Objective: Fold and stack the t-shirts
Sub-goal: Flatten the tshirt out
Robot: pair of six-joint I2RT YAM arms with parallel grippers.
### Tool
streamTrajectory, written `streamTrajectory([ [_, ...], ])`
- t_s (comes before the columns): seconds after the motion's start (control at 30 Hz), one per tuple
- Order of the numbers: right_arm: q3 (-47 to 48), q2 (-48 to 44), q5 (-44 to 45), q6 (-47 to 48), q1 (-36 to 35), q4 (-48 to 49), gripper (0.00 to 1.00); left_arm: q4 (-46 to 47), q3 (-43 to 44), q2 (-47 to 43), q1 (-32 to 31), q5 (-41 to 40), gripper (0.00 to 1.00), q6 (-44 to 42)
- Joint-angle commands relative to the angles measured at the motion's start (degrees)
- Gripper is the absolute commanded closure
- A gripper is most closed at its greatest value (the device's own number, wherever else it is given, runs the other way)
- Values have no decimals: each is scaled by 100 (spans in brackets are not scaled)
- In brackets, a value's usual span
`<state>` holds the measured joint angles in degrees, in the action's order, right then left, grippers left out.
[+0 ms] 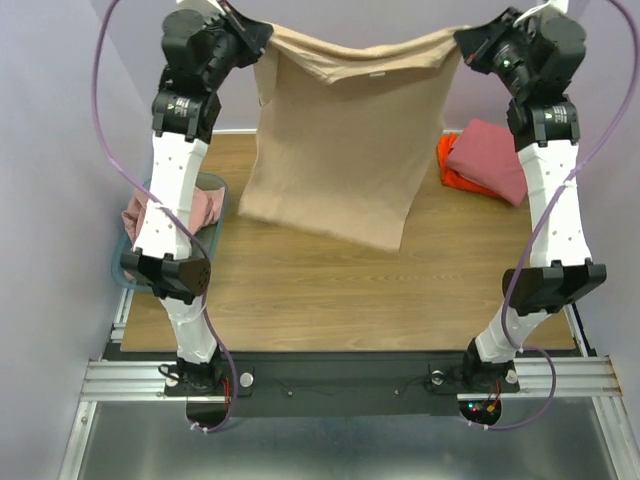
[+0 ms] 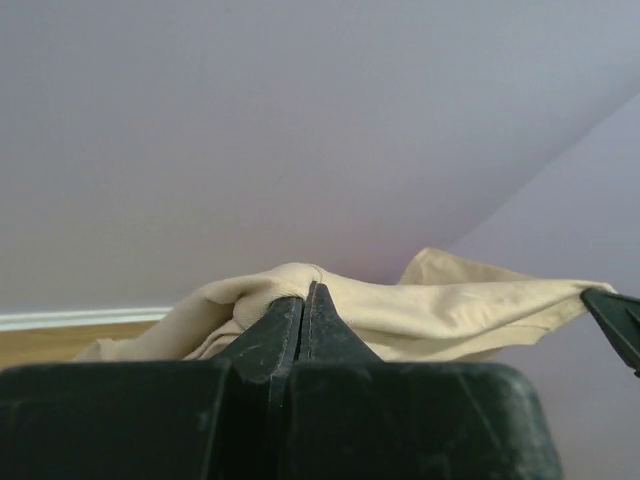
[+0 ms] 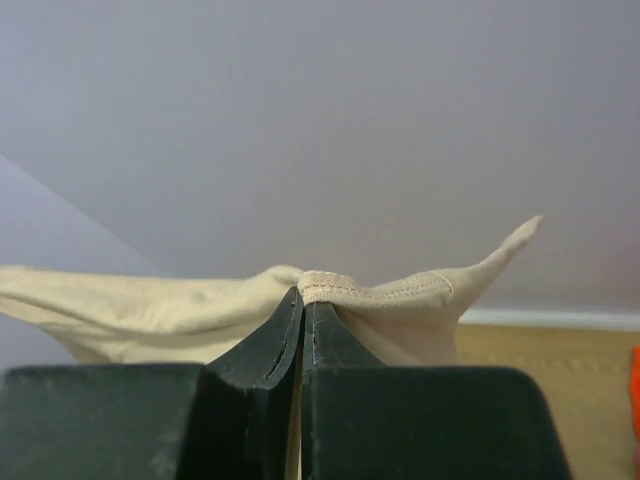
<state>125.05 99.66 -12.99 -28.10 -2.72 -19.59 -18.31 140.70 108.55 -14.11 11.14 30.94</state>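
The tan t-shirt hangs spread in the air between both arms, its lower edge just over the table. My left gripper is shut on its top left edge; the cloth bunches over the closed jaws of that gripper. My right gripper is shut on the top right edge; a stitched hem lies over the closed tips of that gripper. A dusty pink shirt lies folded on an orange one at the right. Another pink shirt sits in the bin.
A translucent teal bin stands at the table's left edge, partly behind my left arm. The wooden table has a purple wall behind it. The right arm's tip shows in the left wrist view.
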Motion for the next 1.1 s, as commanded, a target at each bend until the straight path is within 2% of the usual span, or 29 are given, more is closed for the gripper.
streamTrajectory([
  [0.0,495,-482,16,-3,-9,782,100,1066,28,-1151,224,547,100,132],
  [0.1,-127,-806,-54,32,0,782,100,1031,-700,-1624,224,662,100,-17],
  [0.2,-1384,-1439,94,199,0,790,100,1318,-2428,-2459,216,609,100,-176],
  [0.23,-2162,-1806,130,252,0,791,100,1521,-3721,-2714,216,600,100,-167],
  [0.3,-2956,-2168,130,435,0,791,100,2091,-5090,-3444,181,583,100,-27],
  [0.33,-3456,-2405,139,471,-9,791,100,2259,-6402,-3646,163,583,100,104],
  [0.37,-4375,-2833,148,498,0,791,100,2392,-7050,-4014,128,470,100,245],
  [0.4,-4915,-3099,183,481,0,791,99,2602,-8223,-4191,15,364,100,350],
  [0.53,-6956,-4058,515,-89,0,599,94,2929,-10390,-4929,-555,-224,100,1123],
  [0.57,-7830,-4460,604,-413,0,554,94,2938,-10710,-5018,-697,-261,100,1351],
  [0.6,-8204,-4464,553,-668,0,553,92,2947,-10948,-5115,-838,-313,100,1458],
  [0.67,-8908,-4972,228,-1196,0,440,84,2745,-11459,-5300,-1216,-410,86,1721],
  [0.7,-9441,-5208,-8,-1433,-9,265,81,2623,-11634,-5483,-1330,-341,49,1853],
  [0.73,-9595,-5289,-88,-1479,0,263,73,2421,-11662,-5598,-1427,-427,34,1967],
  [0.77,-9622,-5333,-107,-1462,0,-24,45,2211,-11688,-5834,-1611,-646,15,2038],
  [0.8,-9579,-5343,-72,-1392,8,-236,35,2043,-11715,-5967,-1665,-743,3,2065],
  [0.83,-9396,-5386,102,-1348,0,-725,26,1702,-11767,-6108,-1718,-823,2,2239],
  [0.87,-9264,-5413,235,-1321,0,-947,7,1568,-11776,-6388,-1788,-911,2,2258],
  [0.9,-9175,-5483,384,-1312,0,-1124,0,1462,-11768,-6538,-1814,-911,2,2259],
  [1.07,-8789,-5913,1115,-1251,0,-1389,0,856,-11435,-7234,-1859,-1069,2,2180],
])
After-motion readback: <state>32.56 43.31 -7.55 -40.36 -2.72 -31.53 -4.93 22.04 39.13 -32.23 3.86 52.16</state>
